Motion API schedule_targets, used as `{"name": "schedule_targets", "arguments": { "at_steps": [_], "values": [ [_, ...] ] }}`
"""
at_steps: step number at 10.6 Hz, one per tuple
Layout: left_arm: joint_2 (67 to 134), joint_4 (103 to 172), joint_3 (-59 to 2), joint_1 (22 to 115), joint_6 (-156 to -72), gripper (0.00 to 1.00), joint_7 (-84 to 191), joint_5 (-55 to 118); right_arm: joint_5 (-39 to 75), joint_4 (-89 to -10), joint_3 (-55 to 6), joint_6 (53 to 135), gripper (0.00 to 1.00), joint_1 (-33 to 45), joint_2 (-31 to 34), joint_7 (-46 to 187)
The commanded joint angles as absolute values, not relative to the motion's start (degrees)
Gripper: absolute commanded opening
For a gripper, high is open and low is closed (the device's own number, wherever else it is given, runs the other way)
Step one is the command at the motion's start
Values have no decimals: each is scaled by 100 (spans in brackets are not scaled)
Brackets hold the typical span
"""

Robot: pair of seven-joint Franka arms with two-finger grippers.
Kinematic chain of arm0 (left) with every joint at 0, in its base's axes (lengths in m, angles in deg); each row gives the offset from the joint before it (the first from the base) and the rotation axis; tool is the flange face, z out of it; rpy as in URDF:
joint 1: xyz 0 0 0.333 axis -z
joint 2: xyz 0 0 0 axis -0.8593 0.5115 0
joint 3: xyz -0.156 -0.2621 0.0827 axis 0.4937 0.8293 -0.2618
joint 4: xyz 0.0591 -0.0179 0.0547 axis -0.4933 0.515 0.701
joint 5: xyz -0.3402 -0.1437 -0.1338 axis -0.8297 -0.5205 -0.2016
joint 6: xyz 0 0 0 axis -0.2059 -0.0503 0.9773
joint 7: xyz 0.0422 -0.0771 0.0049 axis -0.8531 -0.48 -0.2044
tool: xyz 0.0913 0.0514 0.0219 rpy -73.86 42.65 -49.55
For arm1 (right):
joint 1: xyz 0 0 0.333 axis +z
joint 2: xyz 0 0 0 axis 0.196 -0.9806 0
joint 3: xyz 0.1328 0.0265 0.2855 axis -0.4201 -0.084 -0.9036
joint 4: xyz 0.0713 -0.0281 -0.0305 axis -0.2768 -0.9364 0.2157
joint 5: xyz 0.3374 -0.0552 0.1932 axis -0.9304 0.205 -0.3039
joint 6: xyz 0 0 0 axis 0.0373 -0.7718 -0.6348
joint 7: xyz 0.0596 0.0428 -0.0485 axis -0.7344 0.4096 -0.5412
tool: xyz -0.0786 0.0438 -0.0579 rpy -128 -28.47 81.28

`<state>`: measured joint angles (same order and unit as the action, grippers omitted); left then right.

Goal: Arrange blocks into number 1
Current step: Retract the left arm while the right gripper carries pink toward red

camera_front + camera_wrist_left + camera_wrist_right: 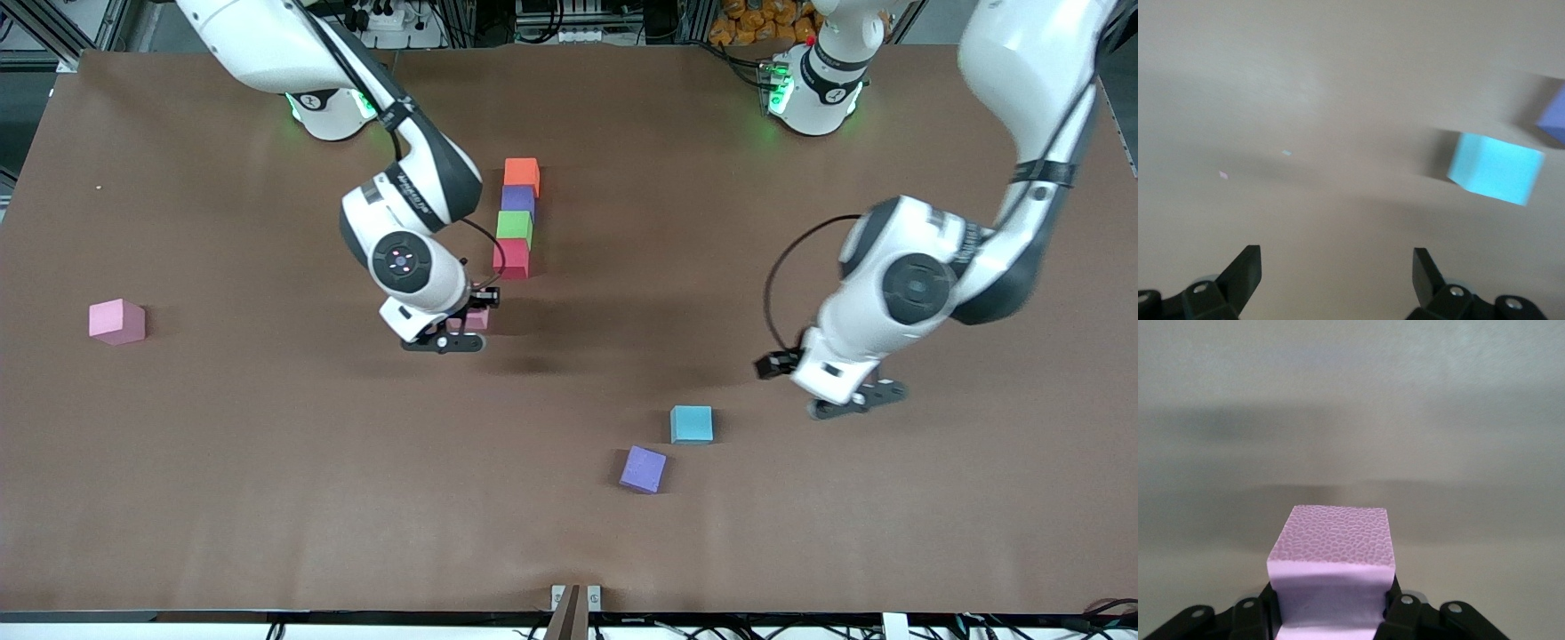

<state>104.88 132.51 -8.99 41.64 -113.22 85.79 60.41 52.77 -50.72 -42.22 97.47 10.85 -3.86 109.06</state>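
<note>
Four cubes in line [516, 218]: orange to red, touching.
Right gripper [462, 333]: clamped a pink cube [1331, 568] — above the table [222, 462].
Left gripper [1337, 277]: fingers apart — beside a light blue cube [1495, 167].

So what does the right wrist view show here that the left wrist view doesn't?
Only the right wrist view shows the pink block clamped in the right gripper, with bare table past it. Only the left wrist view shows the left gripper open and empty over the table, with the light blue block and a corner of a purple block on it. Both share the brown table surface.
</note>
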Motion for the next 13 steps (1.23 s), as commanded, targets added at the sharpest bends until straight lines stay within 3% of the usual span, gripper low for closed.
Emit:
{"name": "schedule_targets", "arguments": {
  "at_steps": [1, 3, 6, 8, 11, 13],
  "values": [
    [10182, 13366, -835, 3745, -11079, 100, 8224, 6034, 5240, -5279, -4183, 10050, 2, 1268, -408, 11059],
    [10058, 13402, -695, 3473, -10597, 100, 7943, 6042, 5240, -5315, -4183, 10235, 2, 1400, -521, 11059],
    [9611, 13560, -755, 3348, -10507, 100, 7288, 5824, 5240, -5315, -4183, 10306, 2, 1515, -601, 11059],
    [9233, 13666, -1393, 3793, -10507, 100, 6776, 5411, 5240, -5315, -4183, 10324, 2, 1568, -671, 11068],
    [8399, 13849, -2949, 4858, -10446, 100, 5642, 4463, 5240, -5315, -4183, 10403, 2, 1699, -733, 11244],
    [7741, 14138, -3023, 5060, -10305, 100, 5648, 4381, 5267, -5315, -4175, 10412, 2, 1717, -785, 11253]
  ]
}}
